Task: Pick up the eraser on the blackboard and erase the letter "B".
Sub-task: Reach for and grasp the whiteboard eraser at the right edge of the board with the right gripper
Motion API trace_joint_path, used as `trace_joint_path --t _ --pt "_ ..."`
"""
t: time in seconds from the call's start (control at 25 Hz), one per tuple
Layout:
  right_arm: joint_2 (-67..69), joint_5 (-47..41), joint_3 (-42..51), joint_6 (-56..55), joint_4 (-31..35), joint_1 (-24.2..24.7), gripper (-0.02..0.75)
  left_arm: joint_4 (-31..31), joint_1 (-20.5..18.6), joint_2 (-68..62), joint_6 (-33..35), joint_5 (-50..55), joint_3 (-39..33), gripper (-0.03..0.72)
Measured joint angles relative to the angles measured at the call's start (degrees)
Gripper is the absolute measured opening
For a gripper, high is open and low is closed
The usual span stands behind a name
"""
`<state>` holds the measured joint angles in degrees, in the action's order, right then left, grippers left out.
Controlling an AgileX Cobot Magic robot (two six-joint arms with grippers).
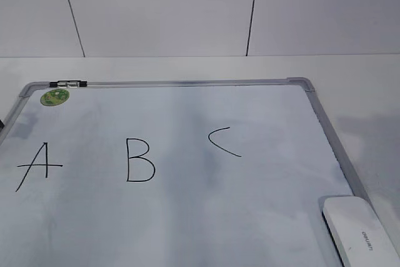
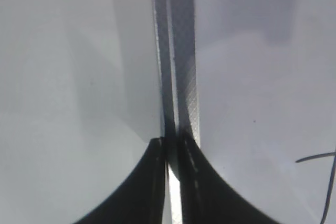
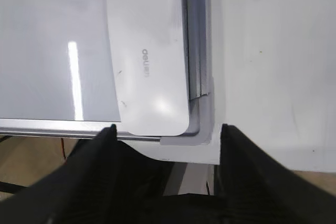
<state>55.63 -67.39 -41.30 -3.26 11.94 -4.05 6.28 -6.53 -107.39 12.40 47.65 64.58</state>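
Note:
The blackboard (image 1: 187,217) is a white dry-erase board with a grey frame; it fills the exterior view. On it are a black "A" (image 1: 39,166), the letter "B" (image 1: 140,160) in the middle and a "C" (image 1: 224,141). The white eraser (image 1: 361,236) lies flat at the board's near right corner. In the right wrist view the eraser (image 3: 148,53) lies just beyond my open, empty right gripper (image 3: 168,129), above the board's corner (image 3: 202,129). My left gripper (image 2: 173,142) is shut and empty over the board's frame strip (image 2: 181,51). Only the tip of my left gripper shows, at the left edge of the exterior view.
A round green sticker (image 1: 54,97) and a black-and-silver clip (image 1: 69,84) sit at the board's far left corner. White table (image 1: 362,85) surrounds the board; a white wall stands behind. The table's near edge (image 3: 252,161) shows in the right wrist view, with floor below.

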Motion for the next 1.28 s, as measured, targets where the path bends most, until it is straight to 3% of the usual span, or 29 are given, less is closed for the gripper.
trace_joint_path --t 0.32,0.56,1.16,1.28 --pt "5.15 0.27 0.0 -7.05 -6.65 -9.87 0.462 0.11 0.0 0.0 0.0 0.04 0.0 0.038" --pt "10.34 2.16 -0.4 -10.85 -7.64 -15.04 0.461 0.11 0.0 0.0 0.0 0.13 0.0 0.038" --pt "13.77 3.9 -2.54 -12.48 -8.12 -15.75 0.465 0.22 0.0 0.0 0.0 0.17 0.0 0.037" --pt "14.95 6.27 -2.54 -12.55 -8.12 -15.75 0.531 0.22 0.0 0.0 0.0 0.17 0.0 0.037"
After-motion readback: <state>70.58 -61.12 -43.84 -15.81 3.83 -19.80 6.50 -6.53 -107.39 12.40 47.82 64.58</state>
